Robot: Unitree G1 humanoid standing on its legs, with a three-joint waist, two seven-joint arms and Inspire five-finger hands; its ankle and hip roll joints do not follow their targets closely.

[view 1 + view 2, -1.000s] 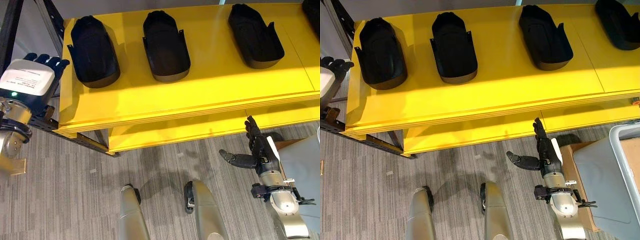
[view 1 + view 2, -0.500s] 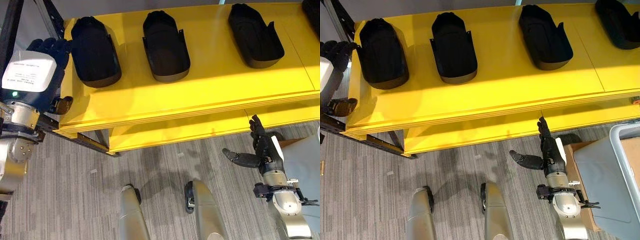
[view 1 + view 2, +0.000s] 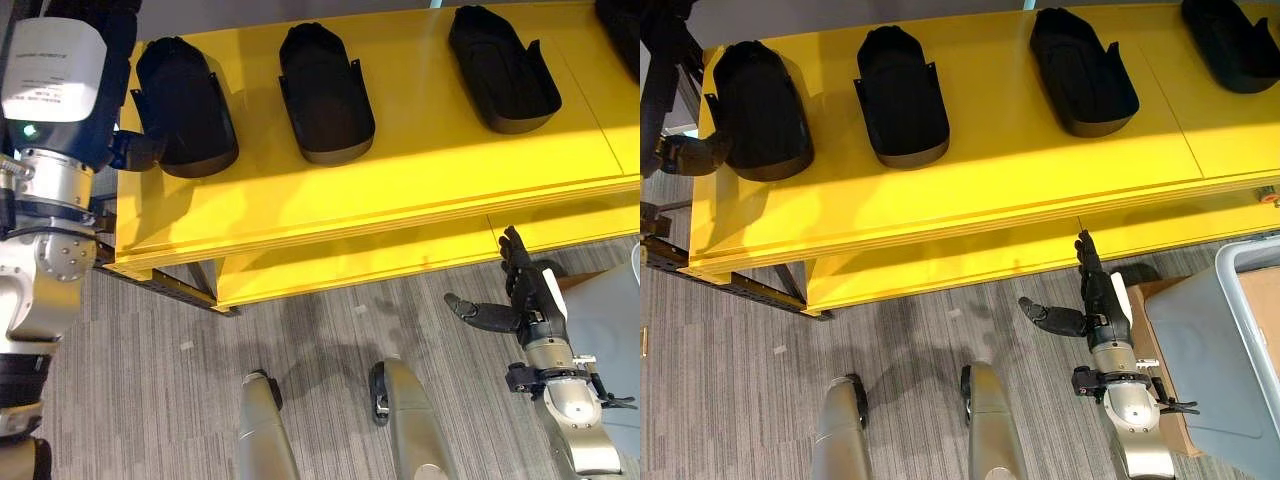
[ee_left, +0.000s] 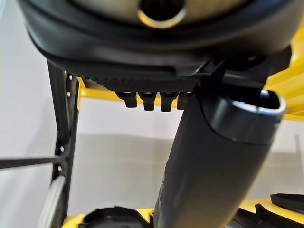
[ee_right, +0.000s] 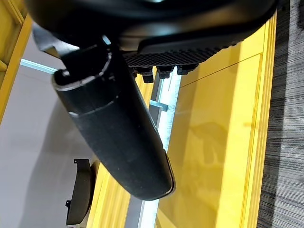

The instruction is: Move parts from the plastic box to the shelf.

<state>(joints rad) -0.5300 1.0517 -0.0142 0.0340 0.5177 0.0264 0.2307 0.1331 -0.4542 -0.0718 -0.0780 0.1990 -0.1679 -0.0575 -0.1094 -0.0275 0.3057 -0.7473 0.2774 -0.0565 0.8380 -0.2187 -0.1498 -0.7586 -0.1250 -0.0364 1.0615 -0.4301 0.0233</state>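
Black parts (image 3: 327,95) sit on the yellow shelf (image 3: 400,190), upper frame. Your left hand (image 3: 60,80) and right hand (image 3: 525,305) are spread, empty. Parts look stiff, light; grip side walls.

Yellow shelf (image 3: 400,180) spans view from 9 to 3 o'clock. Black parts in row on top: first part (image 3: 183,105), second part (image 3: 325,93), third part (image 3: 502,68), well apart.

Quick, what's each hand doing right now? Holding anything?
Left hand: raised by the shelf's left end, beside a black part; open, empty.
Right hand: open, empty, low in front of the shelf.
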